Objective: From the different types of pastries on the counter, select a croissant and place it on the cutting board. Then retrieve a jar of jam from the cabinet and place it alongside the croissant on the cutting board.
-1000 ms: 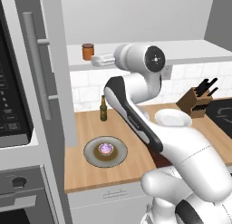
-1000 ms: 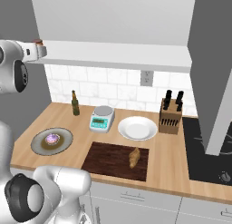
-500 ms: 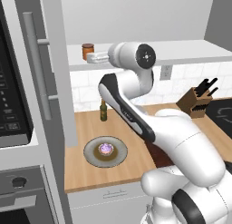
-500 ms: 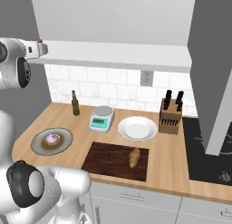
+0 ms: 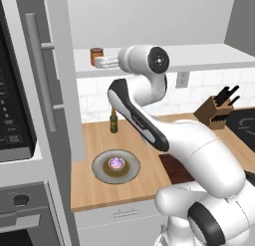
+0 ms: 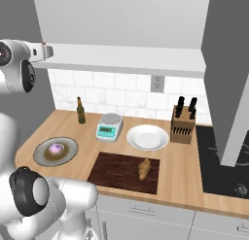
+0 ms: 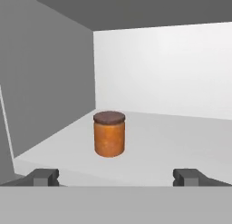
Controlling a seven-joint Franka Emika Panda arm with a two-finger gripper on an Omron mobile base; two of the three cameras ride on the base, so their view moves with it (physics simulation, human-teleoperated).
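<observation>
Croissant [image 6: 144, 168] is lying on the cutting board [image 6: 116, 169], so the gripper [image 7: 116, 177] is lining up level with the jar of jam [image 7: 109, 133] on the cabinet shelf [image 7: 181, 137], jaws spread fully, gripping nothing, jar centred ahead.

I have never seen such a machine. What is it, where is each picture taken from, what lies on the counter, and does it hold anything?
It is a white robot arm on a mobile base, in a rendered kitchen. Two cameras on the base look from behind the arm, left and right; the third sits on the hand.

The gripper is open and holds nothing. It faces the jar of jam on the cabinet shelf.

On the counter the croissant already lies on the cutting board. Nearby are a plate with a pink-topped pastry, an empty white plate, a kitchen scale, a bottle and a knife block.
</observation>
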